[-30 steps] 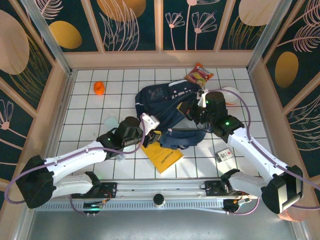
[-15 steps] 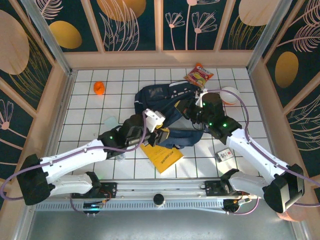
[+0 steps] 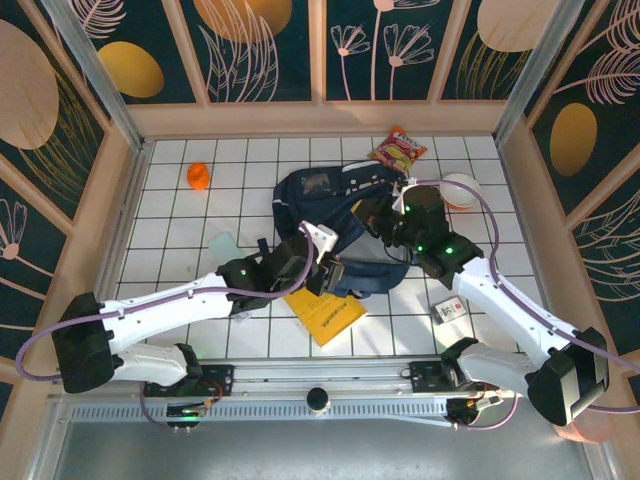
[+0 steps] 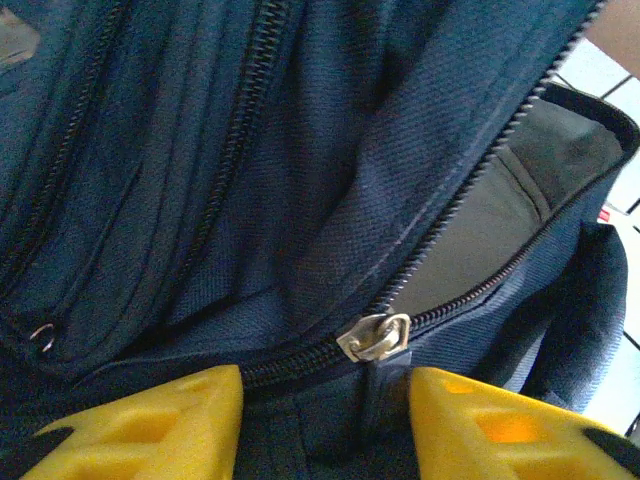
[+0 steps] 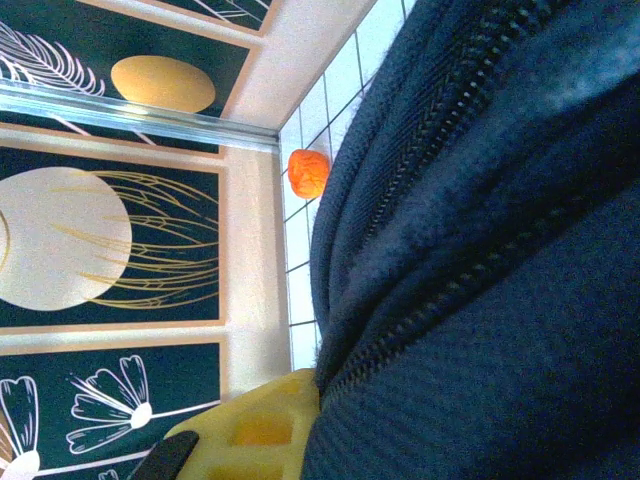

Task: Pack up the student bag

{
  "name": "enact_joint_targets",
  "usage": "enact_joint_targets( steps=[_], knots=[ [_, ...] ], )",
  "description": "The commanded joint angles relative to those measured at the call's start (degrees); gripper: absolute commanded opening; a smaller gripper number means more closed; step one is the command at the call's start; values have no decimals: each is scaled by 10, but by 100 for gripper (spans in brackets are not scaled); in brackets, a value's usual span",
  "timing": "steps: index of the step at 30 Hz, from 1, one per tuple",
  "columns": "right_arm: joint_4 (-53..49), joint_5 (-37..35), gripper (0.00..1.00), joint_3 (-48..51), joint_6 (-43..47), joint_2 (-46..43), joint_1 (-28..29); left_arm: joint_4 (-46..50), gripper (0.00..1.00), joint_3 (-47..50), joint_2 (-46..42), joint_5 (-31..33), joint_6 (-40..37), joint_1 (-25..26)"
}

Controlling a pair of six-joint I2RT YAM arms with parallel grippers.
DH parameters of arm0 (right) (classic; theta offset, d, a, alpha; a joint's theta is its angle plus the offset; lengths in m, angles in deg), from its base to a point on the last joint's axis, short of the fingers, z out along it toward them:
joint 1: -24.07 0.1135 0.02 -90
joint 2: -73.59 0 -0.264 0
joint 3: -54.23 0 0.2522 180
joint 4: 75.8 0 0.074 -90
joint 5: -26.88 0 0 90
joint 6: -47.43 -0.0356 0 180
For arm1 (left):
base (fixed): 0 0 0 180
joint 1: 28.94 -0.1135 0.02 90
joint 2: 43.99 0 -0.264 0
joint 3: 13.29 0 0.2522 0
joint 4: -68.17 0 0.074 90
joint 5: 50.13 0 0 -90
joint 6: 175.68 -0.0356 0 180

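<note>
Two arms reach in over the student bag (image 3: 325,195), which lies crumpled at the middle of the tiled surface (image 3: 180,215), a little toward the far side. Its near edge overlaps a yellow booklet (image 3: 325,312).

From above I see the left fingers (image 3: 332,272) at the bag's near edge. On my left wrist camera they are two yellow blocks at a middling gap, astride a zip line, with the metal zip slider (image 4: 374,336) sitting in the gap between them. To the right of the slider the zip is parted and grey lining shows. The fingers are not yet pinching any fabric.

The right fingers (image 3: 383,222) are at the bag's right side, pressed into the cloth. They are closed down tight, and as far as I can make out they have a fold of the bag between them. My right wrist camera gives me one yellow finger with navy fabric and a zip track hard against it.

Well apart from the bag, an orange ball (image 3: 199,176) lies toward the far left. A snack packet (image 3: 399,150) and a white bowl (image 3: 462,188) sit near the bag's far right, and a small card (image 3: 448,310) lies near right.
</note>
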Motion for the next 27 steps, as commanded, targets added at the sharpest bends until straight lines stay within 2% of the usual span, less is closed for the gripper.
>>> enact_joint_targets(
  steps=[1,4,7,9,15,18,21,23,27],
  knots=[
    [45,-32,0,-33,15,-16,1,38,38,-11,-8,38,-4,3],
    [33,-28,0,-33,19,-17,-1,19,29,8,-29,49,-18,3],
    [31,-19,0,-35,25,-17,-2,-3,8,25,-42,53,-30,3],
    [24,-12,0,-42,31,-17,-4,-21,0,37,-48,47,-31,2],
    [20,31,0,-51,46,-14,-13,-89,0,89,-74,-23,-41,-8],
    [12,77,0,-57,61,-8,-15,-129,0,121,-95,-121,-46,-44],
    [5,119,0,-64,77,-5,-46,-170,0,158,-116,-229,-65,-88],
    [5,146,0,-67,84,-2,-57,-180,0,170,-122,-270,-99,-93],
    [-10,176,0,-79,97,5,-65,-167,0,160,-106,-308,-132,-96]
  ],
)
